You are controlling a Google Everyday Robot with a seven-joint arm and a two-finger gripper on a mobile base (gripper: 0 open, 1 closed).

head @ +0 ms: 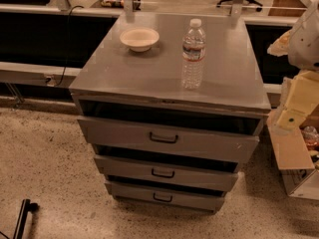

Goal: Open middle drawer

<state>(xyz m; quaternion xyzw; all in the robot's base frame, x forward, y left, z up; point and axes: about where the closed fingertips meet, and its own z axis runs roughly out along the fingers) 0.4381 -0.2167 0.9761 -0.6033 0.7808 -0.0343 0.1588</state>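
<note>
Approach step: the gripper (290, 117) hung beside the cabinet's (164, 78) right edge, well apart from the middle drawer (199, 176), wide open. The next move, I judged, called for reaching its black handle (163, 173) and pulling straight out.

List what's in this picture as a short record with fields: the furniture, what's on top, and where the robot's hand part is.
cabinet: grey, three drawers, standing on a speckled floor
on top: white bowl at back left; clear water bottle upright, right of centre
middle drawer: second front down, small black handle, dark gap above it
end effector: at the right edge, beside the cabinet, touching no handle
</note>
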